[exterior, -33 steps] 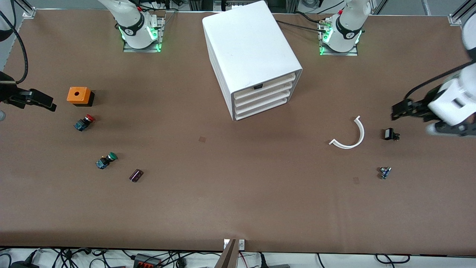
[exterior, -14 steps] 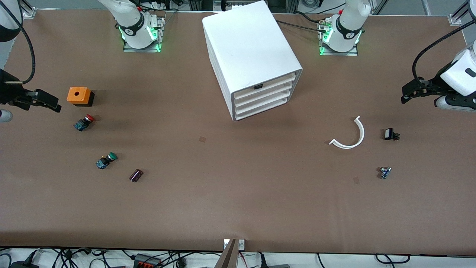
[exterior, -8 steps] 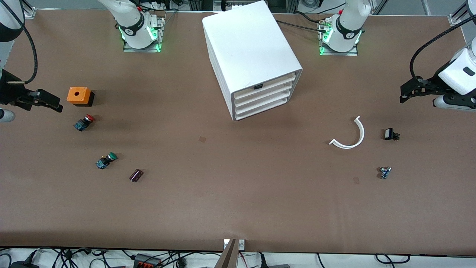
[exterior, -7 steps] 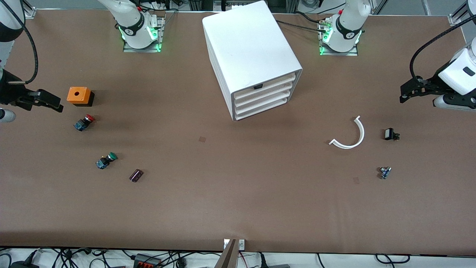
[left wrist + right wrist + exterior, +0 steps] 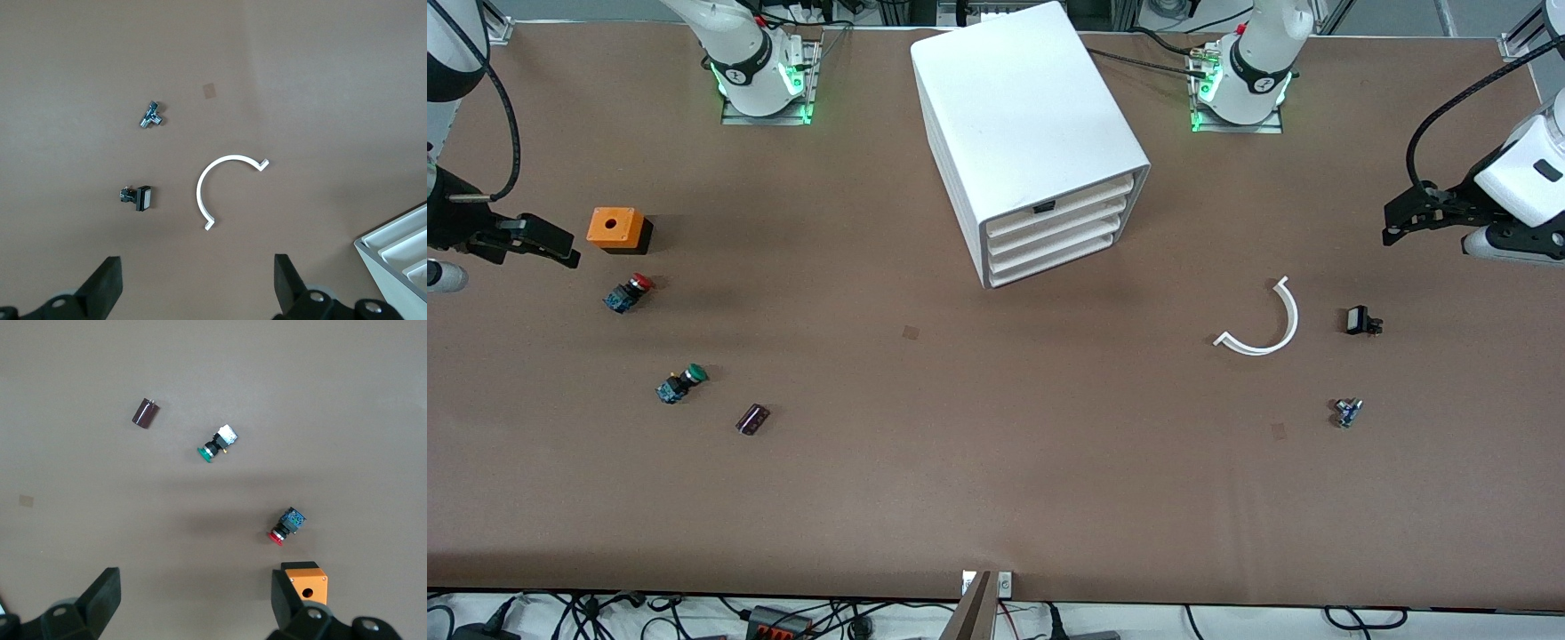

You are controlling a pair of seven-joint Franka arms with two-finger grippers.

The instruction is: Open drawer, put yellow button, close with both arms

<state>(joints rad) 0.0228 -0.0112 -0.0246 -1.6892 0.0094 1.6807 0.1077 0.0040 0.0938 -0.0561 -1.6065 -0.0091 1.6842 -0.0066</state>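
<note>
The white cabinet [image 5: 1014, 107] stands at the middle of the table between the two bases. All four of its drawers are shut, the top drawer [image 5: 1063, 203] among them. A corner of the cabinet shows in the left wrist view [image 5: 400, 250]. The yellow button is in view. My left gripper [image 5: 1405, 218] is open and empty, up over the table at the left arm's end; in its wrist view [image 5: 197, 280] the jaws stand wide apart. My right gripper [image 5: 551, 244] is open and empty beside the yellow button, also seen wide apart in its wrist view [image 5: 195, 593].
Near the right gripper lie the yellow button [image 5: 615, 228], a red-capped button [image 5: 629, 292], a green-capped button [image 5: 680, 383] and a dark cylinder [image 5: 752, 419]. Toward the left arm's end lie a white arc [image 5: 1267, 324], a black part [image 5: 1359, 320] and a small blue-silver part [image 5: 1347, 412].
The left gripper has drawn up and away from over the black part, then held still. The right gripper has crept slightly toward the yellow button. Nothing on the table has moved.
</note>
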